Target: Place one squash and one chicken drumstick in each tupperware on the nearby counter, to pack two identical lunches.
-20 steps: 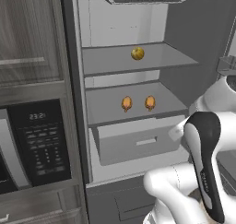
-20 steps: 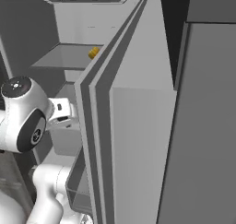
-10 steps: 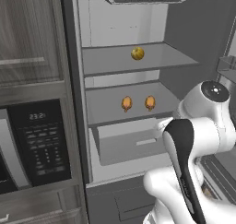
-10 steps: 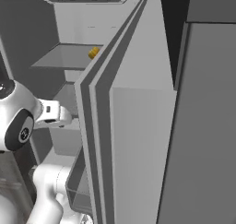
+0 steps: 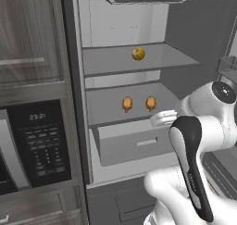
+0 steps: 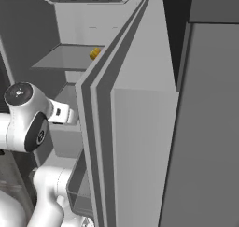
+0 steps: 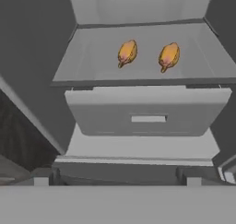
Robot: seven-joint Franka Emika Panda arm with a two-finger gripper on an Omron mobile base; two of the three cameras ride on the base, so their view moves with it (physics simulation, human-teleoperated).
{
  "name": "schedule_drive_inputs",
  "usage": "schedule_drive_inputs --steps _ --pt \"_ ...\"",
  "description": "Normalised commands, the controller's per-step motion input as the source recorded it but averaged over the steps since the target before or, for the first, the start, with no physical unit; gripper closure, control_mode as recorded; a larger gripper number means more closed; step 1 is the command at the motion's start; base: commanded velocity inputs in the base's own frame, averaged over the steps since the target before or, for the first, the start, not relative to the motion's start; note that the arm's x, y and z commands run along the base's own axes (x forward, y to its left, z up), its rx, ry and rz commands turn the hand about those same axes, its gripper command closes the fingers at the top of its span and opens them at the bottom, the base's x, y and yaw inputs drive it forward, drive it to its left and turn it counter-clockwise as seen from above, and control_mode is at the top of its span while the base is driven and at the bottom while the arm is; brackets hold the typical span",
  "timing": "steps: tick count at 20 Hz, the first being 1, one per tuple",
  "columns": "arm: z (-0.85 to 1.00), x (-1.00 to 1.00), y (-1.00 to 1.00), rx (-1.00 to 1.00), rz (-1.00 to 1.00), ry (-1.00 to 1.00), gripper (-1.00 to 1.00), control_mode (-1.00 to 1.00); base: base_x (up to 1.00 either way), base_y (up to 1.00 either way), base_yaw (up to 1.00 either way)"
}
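Gripper (image 7: 115,178): 2 dark blocky fingertips (image 7: 42,177) at the bottom of the hand view, set far apart, wide open, nothing between them, touching nothing. It points into the open fridge (image 5: 83,127), in front of the drawer and well short of the shelves. In the left base view the white hand sits over the upper right part of the drawer front, below the lower shelf.

2 chicken drumsticks on the lower shelf (image 7: 92,66): left drumstick (image 7: 127,52) and right drumstick (image 7: 168,56), side by side, near each other but apart. Glossy orange-brown, thick at the upper end, tapering to a thin tip at the lower end in the hand view. Same pair in the left base view, left (image 5: 127,103) and right (image 5: 150,103).

1 yellow-orange squash (image 5: 138,53) on the upper shelf (image 5: 106,62), round ball shape, ribbed; alone on that shelf, toward the back. In the right base view it peeks out (image 6: 94,53) just past the edge of the open fridge door (image 6: 135,142).

Shelves: flat matte grey slabs. Drawer (image 7: 147,112): pale grey box under the lower shelf, shut, with a small rectangular recessed handle (image 7: 148,119) in its front. Fridge interior plain light grey, smooth walls.

Left of the fridge: a dark wood-grain cabinet door (image 5: 28,34) above a black microwave (image 5: 37,145) with a keypad and a digital display.
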Motion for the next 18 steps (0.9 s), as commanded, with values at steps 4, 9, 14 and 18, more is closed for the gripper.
schedule_drive_inputs --steps 4,9,14,18 --pt "-0.11 0.55 0.15 0.02 -0.12 -0.08 -1.0 -1.0 0.0 0.0 0.0" --pt "-0.28 0.49 0.02 0.0 -0.1 -0.07 -1.0 -1.0 0.0 0.0 0.0" --pt "-0.23 0.34 0.0 0.0 -0.04 0.0 -1.0 -1.0 0.0 0.0 0.0" --pt "-0.09 0.47 0.0 0.0 -0.01 0.0 -1.0 -1.0 0.0 0.0 0.0"
